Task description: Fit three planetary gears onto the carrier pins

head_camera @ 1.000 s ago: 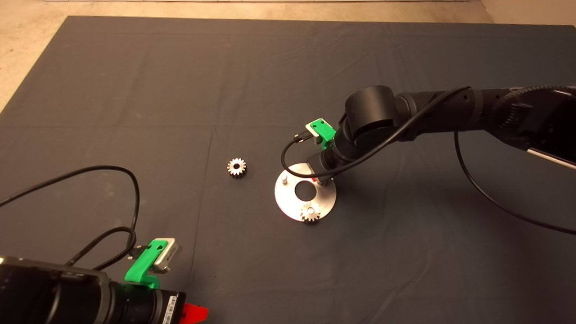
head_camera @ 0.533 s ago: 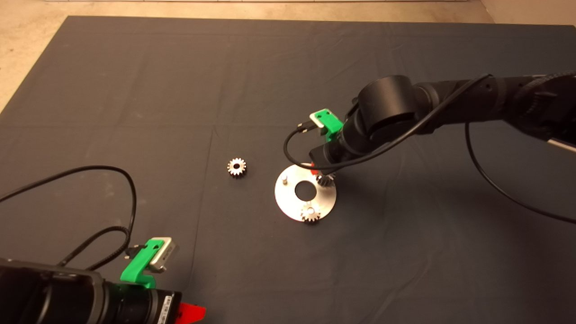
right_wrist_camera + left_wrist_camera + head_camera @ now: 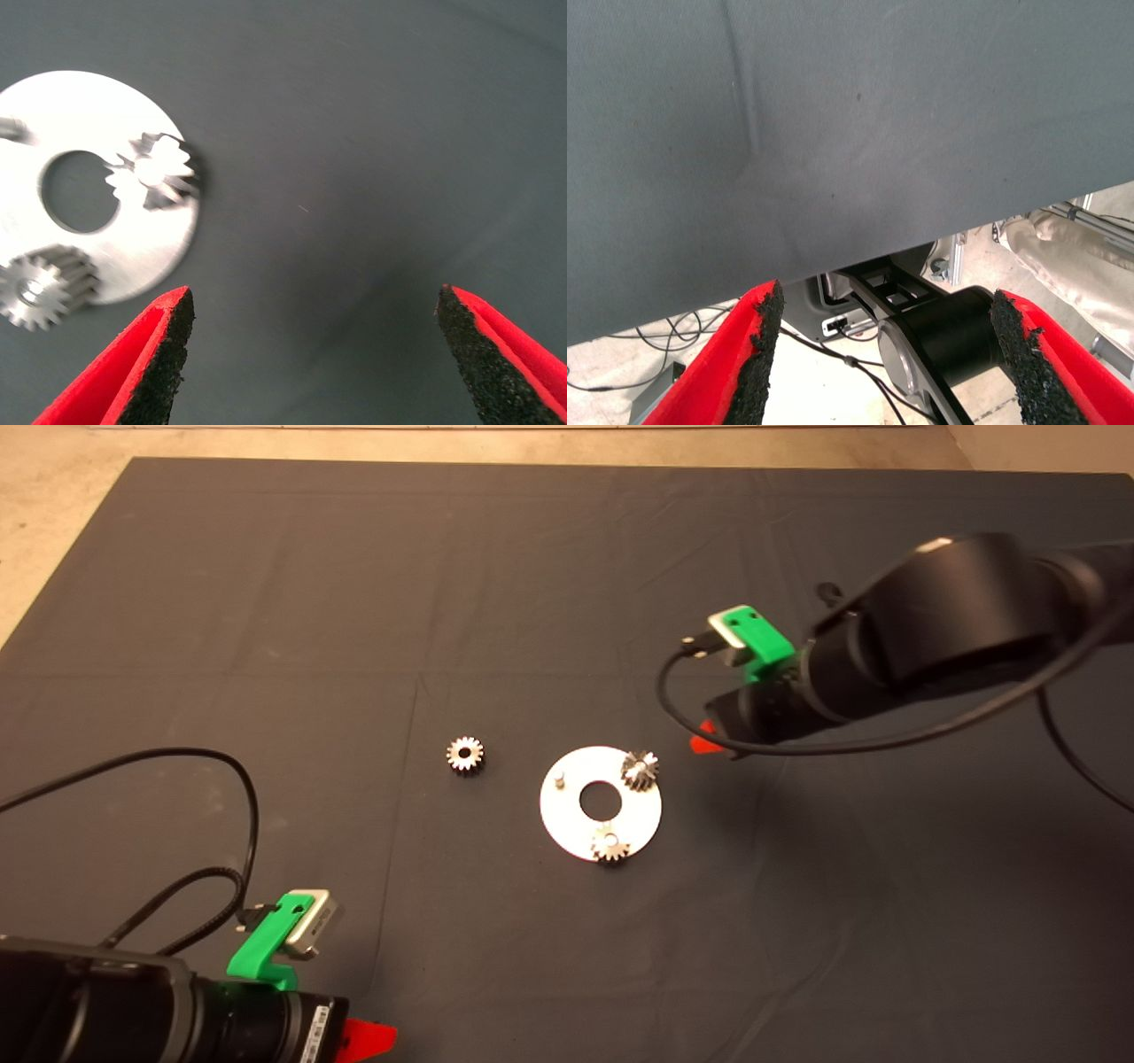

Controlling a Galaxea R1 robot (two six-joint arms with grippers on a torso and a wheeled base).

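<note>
The silver-white disc (image 3: 567,819) lies mid-mat with three carrier pins. One planetary gear (image 3: 640,769) sits on the far-right pin, and a second gear (image 3: 610,844) sits on the near pin. The left pin (image 3: 560,781) stands bare. A third gear (image 3: 465,755) lies loose on the mat left of the disc. My right gripper (image 3: 709,741) hangs right of the disc, off the far gear. The right wrist view shows this gripper (image 3: 314,354) open and empty, with the disc (image 3: 89,106) and both mounted gears (image 3: 151,168) (image 3: 40,288) beyond. My left gripper (image 3: 368,1038) waits at the lower left.
Black cables loop over the mat near the left arm (image 3: 221,815) and under the right arm (image 3: 691,708). In the left wrist view the open fingers (image 3: 744,363) frame the mat's edge, with floor and robot hardware (image 3: 939,336) past it.
My right gripper has let go of the gear on the far-right pin and pulled back up and to the right. The gear stays on the disc. The left arm barely shifted.
</note>
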